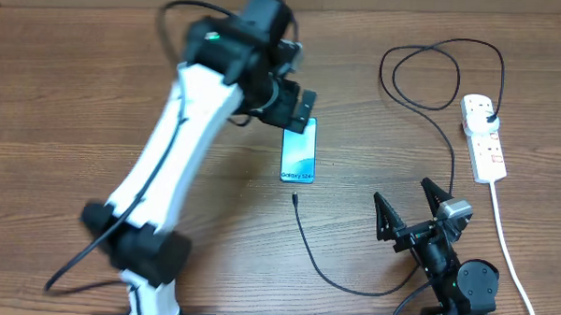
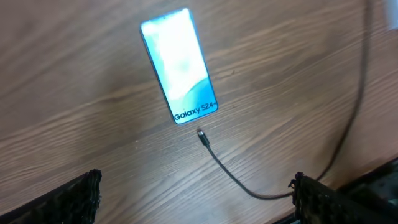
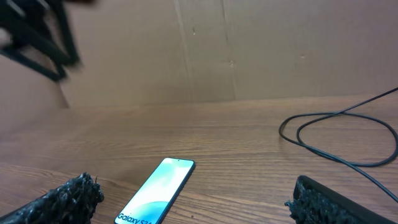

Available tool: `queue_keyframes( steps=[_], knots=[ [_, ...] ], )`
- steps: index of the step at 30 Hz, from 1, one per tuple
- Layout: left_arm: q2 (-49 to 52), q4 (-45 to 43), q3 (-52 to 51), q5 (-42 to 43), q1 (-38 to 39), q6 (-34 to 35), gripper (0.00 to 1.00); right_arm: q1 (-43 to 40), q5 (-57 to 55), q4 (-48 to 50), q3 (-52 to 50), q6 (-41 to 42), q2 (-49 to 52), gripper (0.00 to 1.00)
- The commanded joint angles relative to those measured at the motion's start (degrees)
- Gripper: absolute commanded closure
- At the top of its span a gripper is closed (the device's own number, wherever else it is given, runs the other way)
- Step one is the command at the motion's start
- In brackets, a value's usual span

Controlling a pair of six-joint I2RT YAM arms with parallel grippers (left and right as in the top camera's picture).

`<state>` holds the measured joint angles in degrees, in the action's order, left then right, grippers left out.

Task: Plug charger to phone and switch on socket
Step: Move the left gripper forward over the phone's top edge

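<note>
The phone [image 1: 298, 151] lies flat on the wooden table with its blue-to-white "Galaxy S24" screen up. It also shows in the left wrist view [image 2: 179, 65] and the right wrist view [image 3: 155, 193]. The charger's black connector tip [image 1: 295, 197] [image 2: 200, 132] lies just short of the phone's near end, not touching it. Its cable [image 1: 351, 291] loops round to a black plug [image 1: 488, 114] seated in the white socket strip [image 1: 487, 151]. My left gripper [image 1: 299, 104] [image 2: 196, 199] hovers open above the phone's far end. My right gripper [image 1: 408, 207] [image 3: 196, 205] is open and empty, to the right of the connector tip.
The socket's thick white cord [image 1: 515, 264] runs down the right side toward the front edge. The black cable makes a wide loop [image 1: 433, 74] at the back right, also seen in the right wrist view [image 3: 336, 134]. A cardboard wall [image 3: 205, 50] stands behind the table.
</note>
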<state>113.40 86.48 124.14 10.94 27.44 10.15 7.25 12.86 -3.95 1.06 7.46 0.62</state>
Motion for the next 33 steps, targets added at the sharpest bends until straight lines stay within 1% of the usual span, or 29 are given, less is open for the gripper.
queue_keyframes(
  steps=[1, 2, 3, 5, 6, 7, 8, 9, 13, 18, 24, 26, 27, 28, 29, 30, 33],
  knots=[
    [5.95, -0.66, 0.94, -0.96, 0.39, 1.42, 0.00, 0.09, -0.31, 0.35, -0.61, -0.26, -0.46, 0.00],
    [7.34, -0.81, 0.94, -1.01, 0.39, 2.32, 0.00, 0.09, -0.31, 0.35, -0.61, -0.26, -0.46, 0.00],
    [9.33, -1.03, 0.94, -1.03, 0.39, 3.04, 0.03, 0.09, -0.31, 0.35, -0.61, -0.26, -0.46, 0.00],
    [12.44, -1.55, 0.94, -1.03, 0.39, 3.19, 0.21, 0.09, -0.31, 0.35, -0.61, -0.26, -0.46, 0.00],
    [14.01, -2.05, 0.94, -1.03, 0.39, 3.17, 0.38, 0.09, -0.31, 0.35, -0.61, -0.26, -0.46, 0.00],
    [15.32, -2.54, 0.94, -1.03, 0.39, 3.17, 0.59, 0.09, -0.31, 0.35, -0.61, -0.26, -0.46, 0.00],
    [16.83, -3.08, 0.94, -1.01, 0.39, 3.19, 0.74, 0.09, -0.31, 0.35, -0.61, -0.26, -0.46, 0.00],
    [19.71, -3.89, 0.94, -0.96, 0.37, 3.37, 0.96, 0.09, -0.33, 0.35, -0.61, -0.26, -0.46, 0.00],
    [23.69, -4.76, 0.94, -0.96, 0.35, 3.87, 0.96, 0.09, -0.31, 0.35, -0.61, -0.26, -0.46, 0.00],
    [25.46, -6.64, 0.94, -1.27, 0.33, 4.90, 0.96, 0.09, -0.31, 0.35, -0.61, -0.26, -0.46, 0.00],
    [25.75, -9.97, 0.61, -7.93, 0.35, 6.95, 0.96, 0.09, -0.31, 0.35, -0.61, -0.26, -0.46, 0.00],
    [25.99, -11.13, 0.17, -8.20, 0.35, 7.93, 0.92, 0.09, -0.31, 0.35, -0.61, -0.26, -0.46, 0.00],
    [25.99, -12.22, -0.48, -8.17, 0.35, 7.93, 0.86, 0.09, -0.31, 0.35, -0.61, -0.26, -0.46, 0.00],
    [25.99, -12.83, -0.92, -8.20, 0.39, 7.91, 0.85, 0.09, -0.33, 0.35, -0.61, -0.26, -0.46, 0.00],
    [25.99, -13.31, -1.40, -8.17, 0.39, 7.91, 0.81, 0.09, -0.31, 0.35, -0.61, -0.26, -0.46, 0.00],
    [25.99, -13.57, -1.75, -8.17, 0.39, 7.93, 0.74, 0.09, -0.31, 0.35, -0.61, -0.26, -0.46, 0.00],
    [25.99, -15.04, -2.99, -8.17, 0.39, 7.91, 0.26, 0.09, -0.31, 0.35, -0.61, -0.26, -0.46, 0.00]
  ],
)
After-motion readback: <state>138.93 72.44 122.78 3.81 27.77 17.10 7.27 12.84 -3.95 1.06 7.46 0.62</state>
